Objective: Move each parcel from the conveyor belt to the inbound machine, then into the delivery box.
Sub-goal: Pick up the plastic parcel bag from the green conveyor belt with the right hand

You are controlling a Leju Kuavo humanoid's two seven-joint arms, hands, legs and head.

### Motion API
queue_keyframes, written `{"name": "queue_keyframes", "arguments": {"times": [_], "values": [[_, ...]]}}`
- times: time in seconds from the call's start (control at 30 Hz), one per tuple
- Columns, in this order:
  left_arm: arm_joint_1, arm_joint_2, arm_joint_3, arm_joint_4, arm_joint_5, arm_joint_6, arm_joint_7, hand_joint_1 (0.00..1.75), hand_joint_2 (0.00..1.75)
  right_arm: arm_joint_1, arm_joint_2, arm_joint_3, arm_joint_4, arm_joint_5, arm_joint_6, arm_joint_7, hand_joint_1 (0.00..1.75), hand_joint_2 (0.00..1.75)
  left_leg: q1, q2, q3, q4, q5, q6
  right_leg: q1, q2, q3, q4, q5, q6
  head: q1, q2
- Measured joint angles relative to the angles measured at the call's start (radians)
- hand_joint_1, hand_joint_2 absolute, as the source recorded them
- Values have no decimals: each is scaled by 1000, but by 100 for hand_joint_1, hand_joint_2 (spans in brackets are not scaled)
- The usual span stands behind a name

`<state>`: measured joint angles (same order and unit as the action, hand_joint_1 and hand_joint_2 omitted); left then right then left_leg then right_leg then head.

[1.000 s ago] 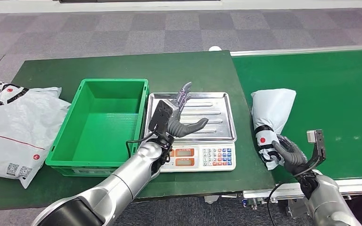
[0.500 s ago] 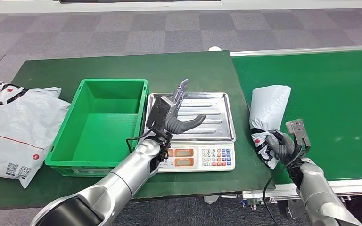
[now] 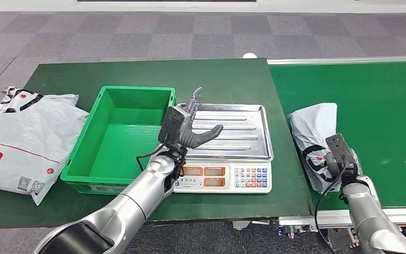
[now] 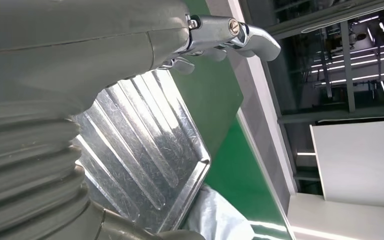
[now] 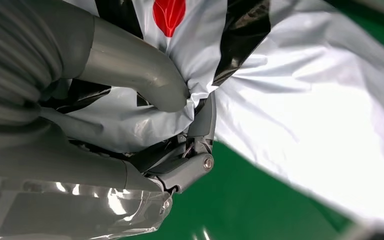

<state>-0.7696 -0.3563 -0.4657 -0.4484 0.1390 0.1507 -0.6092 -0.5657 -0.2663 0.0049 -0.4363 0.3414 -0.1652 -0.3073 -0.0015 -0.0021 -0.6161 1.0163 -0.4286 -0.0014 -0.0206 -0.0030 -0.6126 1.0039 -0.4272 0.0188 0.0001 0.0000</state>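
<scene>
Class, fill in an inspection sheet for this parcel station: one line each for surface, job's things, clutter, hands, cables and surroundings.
Surface: dark green table with the brighter green conveyor belt butted against it.
Job's things: grey parcel lies on the belt near its table-side edge; weighing scale with bare steel pan; green box holds nothing.
Clutter: large white mailer bag overhanging the far table end beside the box.
Hands: right hand grips the parcel; left hand hovers over the pan, fingers apart, holding nothing.
Cables: black cable looping at the left wrist, another along the right forearm.
Surroundings: grey chequered carpet.
</scene>
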Motion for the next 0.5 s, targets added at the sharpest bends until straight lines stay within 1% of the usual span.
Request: {"name": "queue_keyframes", "arguments": {"times": [0.1, 0.33, 0.43, 0.5], "values": [[0, 0, 3, 0, 4, 1, 3, 0, 175, 38, -9, -6, -75, -17, -40, -37, 175, 175, -1, 0, 0, 0, -1, 1, -1, 0, 0, 0, 0, 1, 0, 0], [0, 0, 3, 0, 11, 2, 5, 0, 175, 97, -13, -22, -189, -18, -64, -42, 175, 175, -1, 0, 0, 0, -1, 2, -1, 0, -1, 0, -1, 1, 0, 0], [0, 0, 3, 0, 14, 5, 0, 0, 175, 140, -13, -28, -266, 2, -115, -57, 175, 175, -1, -1, -1, 0, -1, 2, -1, -1, -1, 0, -1, 2, 0, 0], [0, 0, 3, 2, 13, 8, -6, 0, 175, 175, -11, -29, -353, 19, -144, -54, 175, 175, -1, -2, -2, 0, -1, 2, -1, -2, -1, 0, -1, 2, 0, 0]]}}
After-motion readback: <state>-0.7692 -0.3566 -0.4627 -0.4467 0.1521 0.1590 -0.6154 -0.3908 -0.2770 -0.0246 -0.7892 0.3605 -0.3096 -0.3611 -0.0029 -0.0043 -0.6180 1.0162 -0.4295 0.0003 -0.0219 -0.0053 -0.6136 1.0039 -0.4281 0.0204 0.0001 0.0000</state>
